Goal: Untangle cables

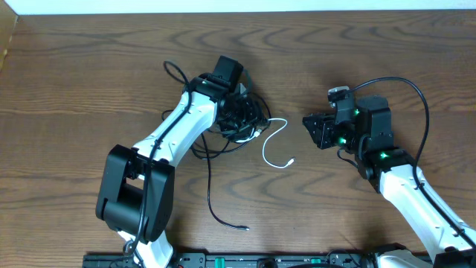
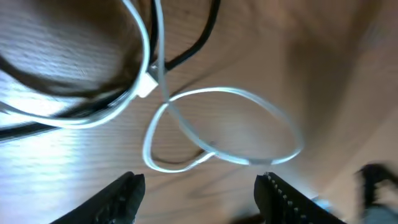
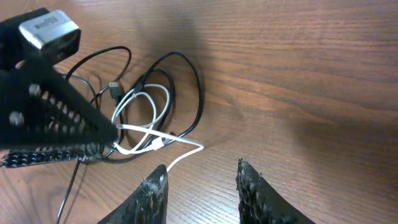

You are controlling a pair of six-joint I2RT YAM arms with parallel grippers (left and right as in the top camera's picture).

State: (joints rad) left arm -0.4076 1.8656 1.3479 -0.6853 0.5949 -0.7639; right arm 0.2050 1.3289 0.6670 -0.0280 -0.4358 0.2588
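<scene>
So, worktop (image 1: 89, 59): brown wood grain, carrying all the cables.
Left arm (image 1: 175, 126): white, stretched out over the tangle.
Right arm (image 1: 416, 193): white, off to the right, apart from the tangle.
Black cables (image 1: 209, 182): knotted loops under my left jaws; one strand trails toward the near edge.
White cable (image 1: 265, 154): curls out of the tangle's right side, its free end between my arms.
Left jaws: wide apart, gripping nothing; a white loop lies just ahead.
Right jaws: spread, empty, facing the tangle.
</scene>
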